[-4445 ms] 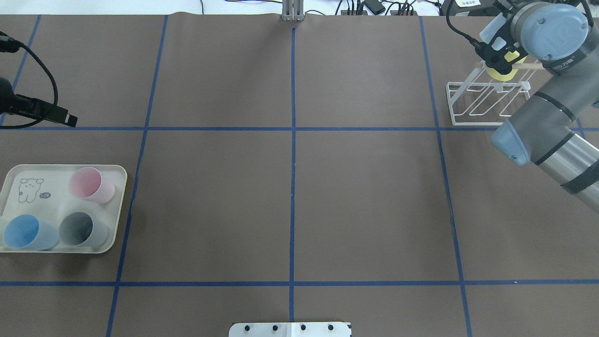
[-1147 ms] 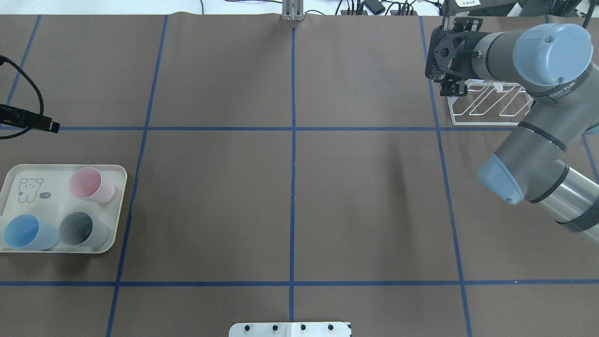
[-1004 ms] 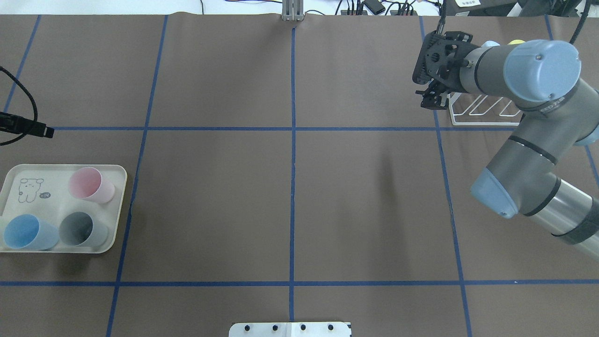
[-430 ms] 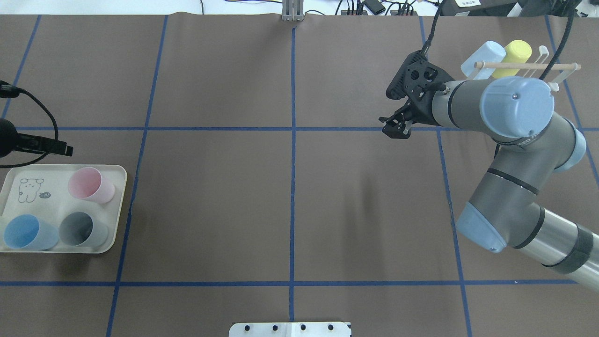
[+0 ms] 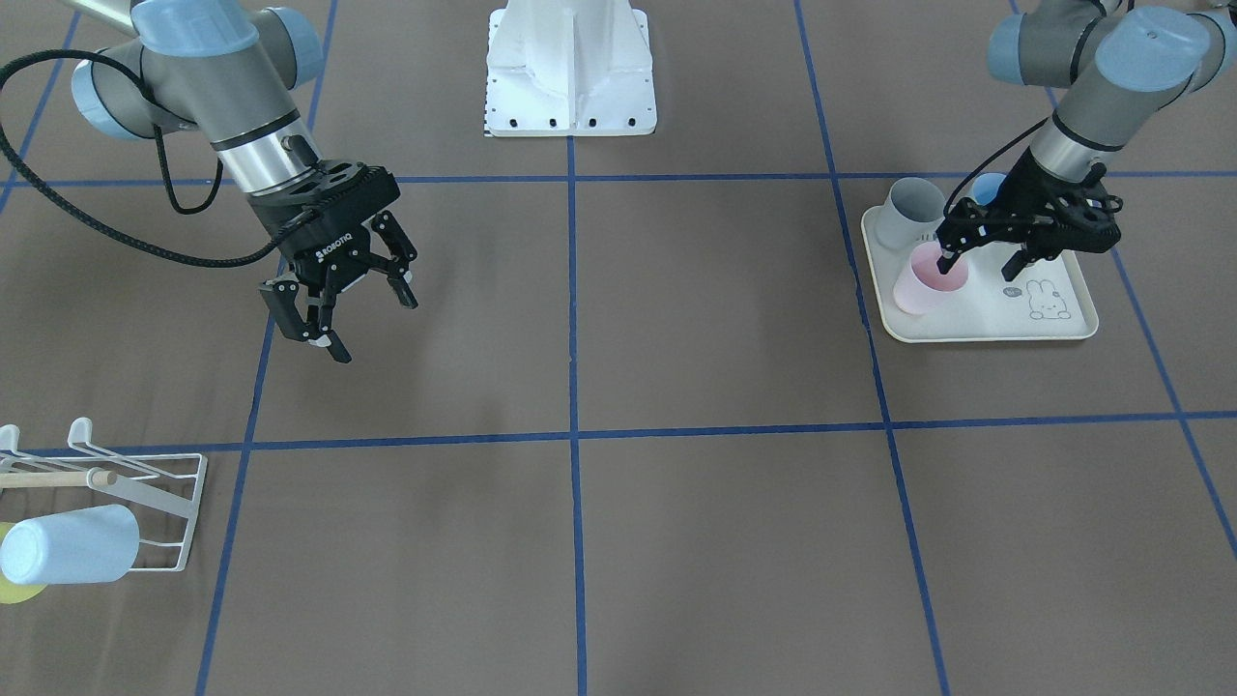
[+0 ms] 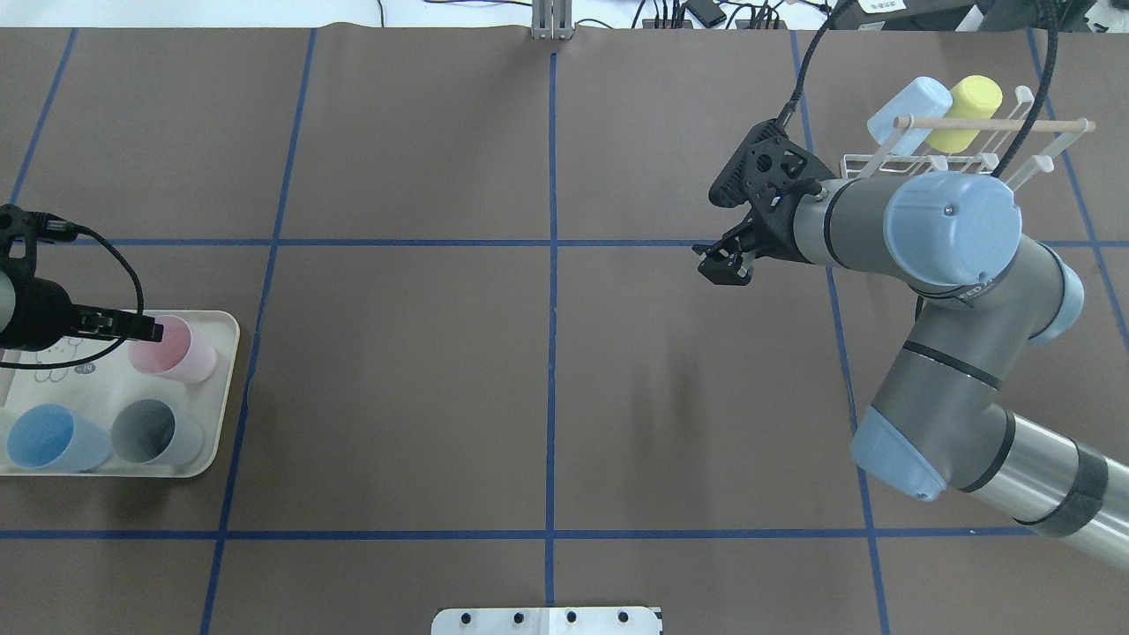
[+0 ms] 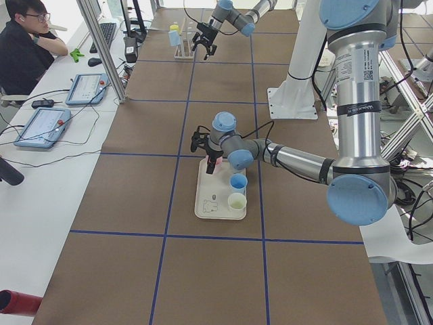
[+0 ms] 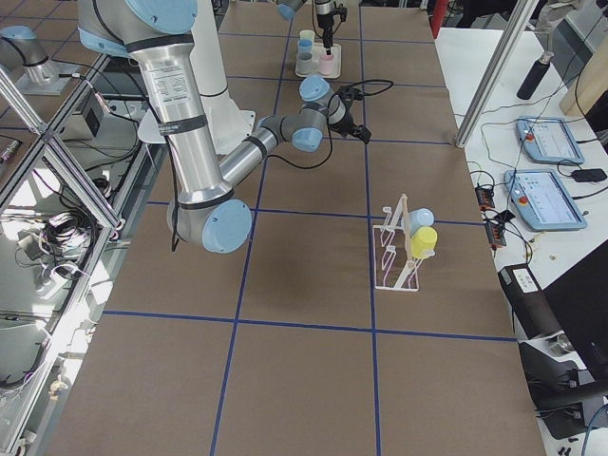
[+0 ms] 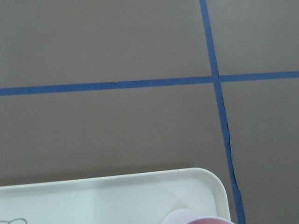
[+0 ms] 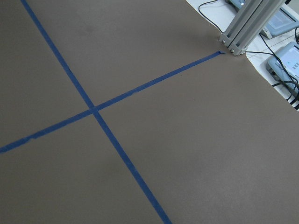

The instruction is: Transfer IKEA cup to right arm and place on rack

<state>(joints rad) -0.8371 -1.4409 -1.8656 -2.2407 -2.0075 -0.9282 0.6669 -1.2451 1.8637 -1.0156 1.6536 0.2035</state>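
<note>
Left gripper (image 5: pixel 978 268) open above tray (image 5: pixel 1063 331), 1 fingertip over mouth of pink cup (image 5: pixel 923 288) standing in tray. Right gripper (image 5: pixel 372 326) open, empty, well apart from rack (image 5: pixel 169 503).

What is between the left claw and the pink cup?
Nothing that shows. The left claw is open and already right at the rim of the pink cup.
</note>
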